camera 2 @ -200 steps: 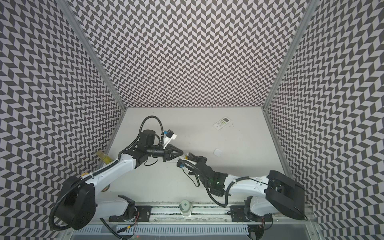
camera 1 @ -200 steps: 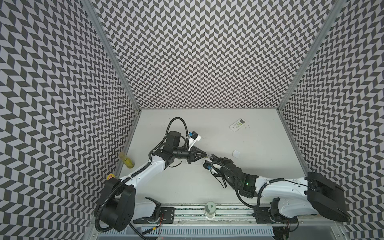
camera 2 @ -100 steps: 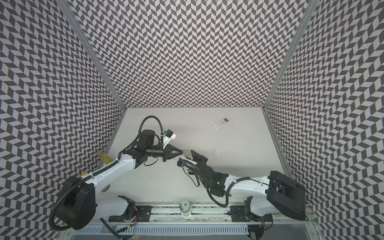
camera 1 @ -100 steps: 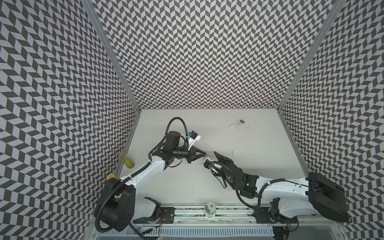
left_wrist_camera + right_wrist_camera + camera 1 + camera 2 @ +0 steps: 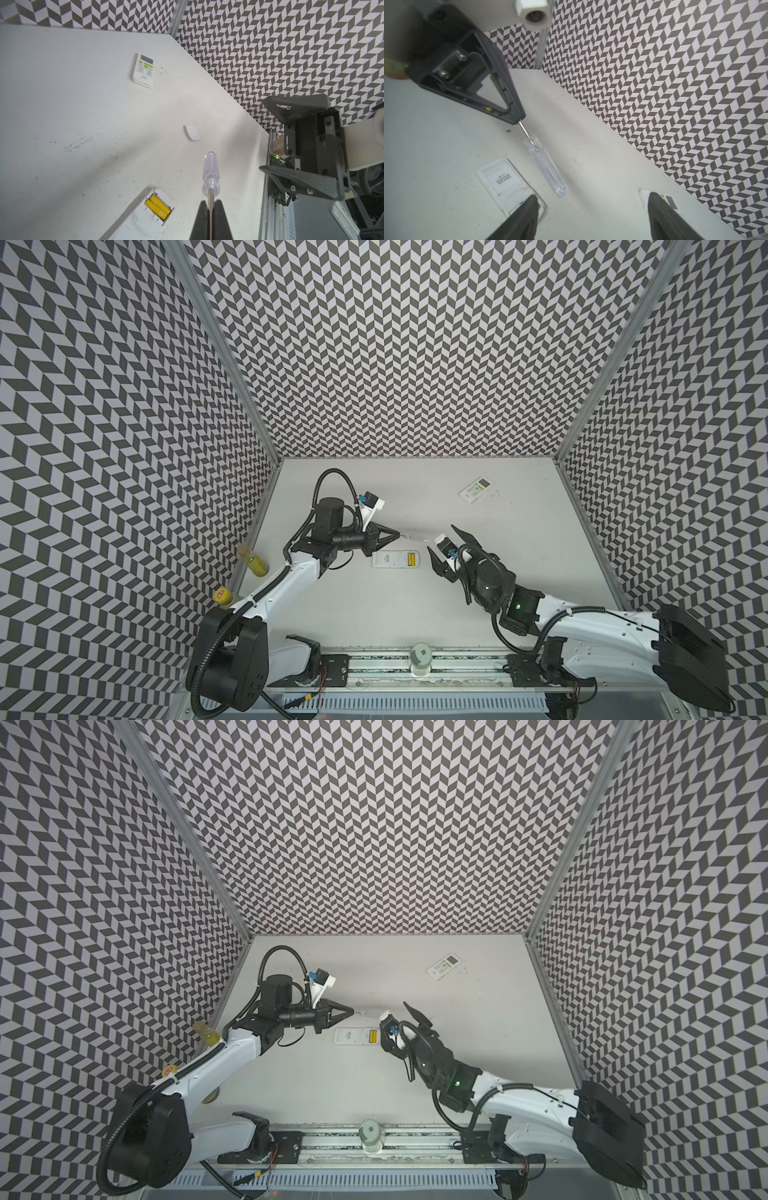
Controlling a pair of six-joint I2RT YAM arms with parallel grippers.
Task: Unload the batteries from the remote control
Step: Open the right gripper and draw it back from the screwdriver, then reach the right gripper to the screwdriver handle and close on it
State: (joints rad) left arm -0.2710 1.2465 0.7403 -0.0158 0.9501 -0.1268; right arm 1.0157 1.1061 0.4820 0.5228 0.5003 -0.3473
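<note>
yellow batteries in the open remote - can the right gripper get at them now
Probably yes: right gripper is open beside the uncovered batteries; the screwdriver in the left gripper is above them.

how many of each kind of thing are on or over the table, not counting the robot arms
white rectangular plastic remote controls: 2
yellow cylindrical batteries: 2
small white plastic battery cover: 1
clear-handled metal screwdriver: 1
yellow bottle: 1
yellow-lidded jar: 1
total: at least 8
</note>
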